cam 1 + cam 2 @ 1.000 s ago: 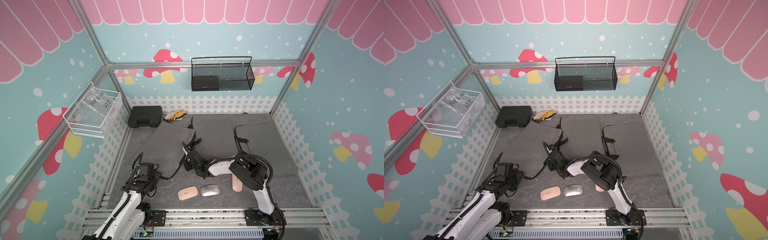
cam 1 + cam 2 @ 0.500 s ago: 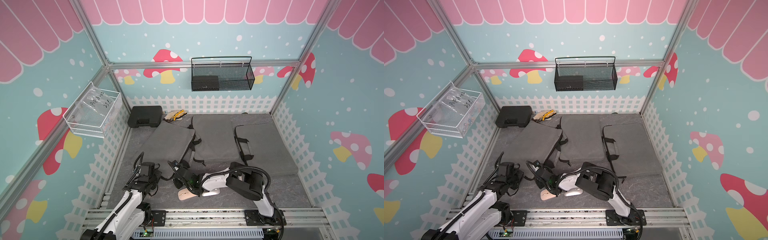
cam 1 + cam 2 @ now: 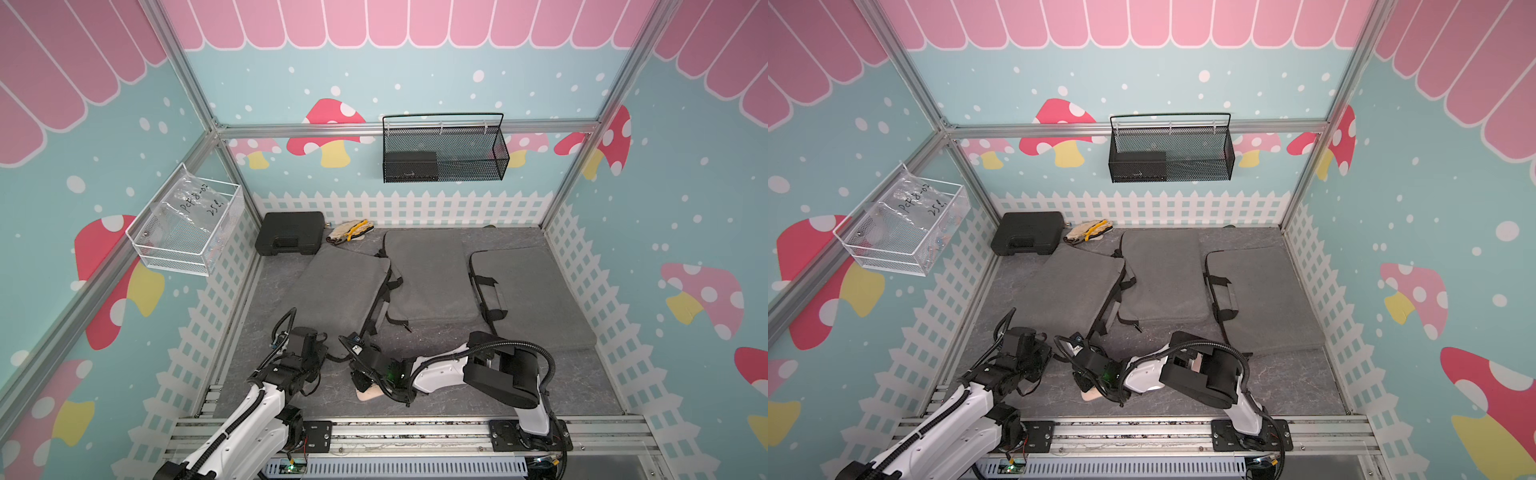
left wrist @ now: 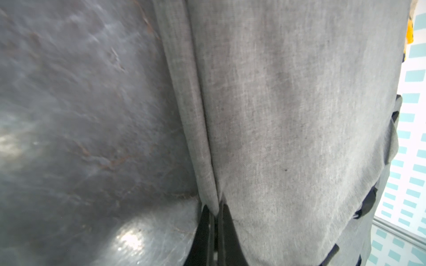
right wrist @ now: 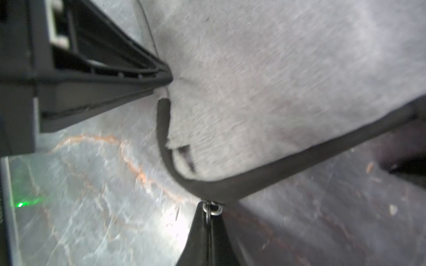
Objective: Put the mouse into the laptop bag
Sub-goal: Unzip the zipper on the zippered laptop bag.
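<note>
While the left claw point(image 4: 213, 210) is pinching the near seam of the left bag point(image 3: 336, 286), the right claw point(image 5: 211, 213), clamped on the zip pull point(image 5: 214, 208), is dragging it nearer and further left than a second ago, so the bag is probably opening. The pink mouse point(image 3: 371, 395) is lying on the floor point(image 3: 540, 382) under that arm, which is now hiding the silver one.
</note>
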Tool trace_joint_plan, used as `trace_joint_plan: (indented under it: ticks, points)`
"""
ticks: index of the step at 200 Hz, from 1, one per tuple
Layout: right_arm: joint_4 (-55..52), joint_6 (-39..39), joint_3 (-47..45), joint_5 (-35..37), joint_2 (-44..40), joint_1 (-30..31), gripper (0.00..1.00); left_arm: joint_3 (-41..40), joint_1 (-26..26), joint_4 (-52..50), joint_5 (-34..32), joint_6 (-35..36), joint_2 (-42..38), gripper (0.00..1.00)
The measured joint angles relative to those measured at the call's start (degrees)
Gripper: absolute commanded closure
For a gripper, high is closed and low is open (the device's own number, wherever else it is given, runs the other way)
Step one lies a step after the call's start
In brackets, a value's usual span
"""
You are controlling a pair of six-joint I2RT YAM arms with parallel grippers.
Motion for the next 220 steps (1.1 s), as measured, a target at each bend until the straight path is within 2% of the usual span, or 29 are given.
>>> trace_joint_plan:
  ticks: [12, 20, 35, 58, 85, 137, 166, 176, 191, 199, 209, 220]
  points:
    - [0.22, 0.11, -1.40, 0.13, -1.14, 0.04, 1.00, 0.02, -0.85, 0.31, 0.31, -0.48, -0.31, 0.39]
    - [0.24, 0.13, -2.34, 0.28, -2.03, 0.04, 1.00, 0.02, -1.29, 0.52, 0.44, -0.70, -0.61, 0.29]
    - [0.13, 0.13, -4.13, 0.57, -3.93, 0.04, 1.00, 0.31, -1.53, 0.52, 0.22, -0.83, -1.03, 0.20]
    - [0.09, 0.35, -6.84, 1.18, -7.26, -0.13, 1.00, 1.62, -1.55, -0.90, -0.44, -0.31, -2.16, 0.12]
    - [0.20, 0.87, -9.38, 1.60, -9.73, -0.92, 1.00, 2.29, 0.22, -2.82, -0.66, 0.50, -4.37, 0.08]
    - [0.33, 1.79, -13.51, 1.62, -11.15, -3.63, 1.00, 0.09, 12.22, -4.22, 3.41, 4.00, -6.40, 0.05]
    - [0.79, 2.32, -15.43, 1.68, -12.11, -4.63, 1.00, -0.33, 14.34, -0.98, 5.79, 5.90, -4.04, 0.05]
    - [0.90, 2.47, -15.65, 1.68, -12.35, -4.70, 1.00, -0.35, 14.49, 0.94, 6.54, 6.12, -2.45, 0.06]
    - [1.14, 2.62, -15.67, 1.70, -12.41, -4.74, 1.00, -0.35, 14.64, 4.13, 7.52, 6.49, 0.20, 0.16]
    - [1.16, 2.71, -15.67, 1.68, -12.44, -4.74, 1.00, -0.35, 14.64, 5.77, 7.98, 6.73, 1.88, 0.29]
    - [1.22, 2.71, -15.67, 1.64, -12.44, -4.81, 1.00, -0.35, 14.75, 7.10, 8.33, 6.64, 4.04, 0.55]
    - [1.25, 2.71, -15.67, 1.66, -12.44, -4.83, 1.00, -0.44, 14.97, 7.91, 8.68, 6.78, 5.88, 0.72]
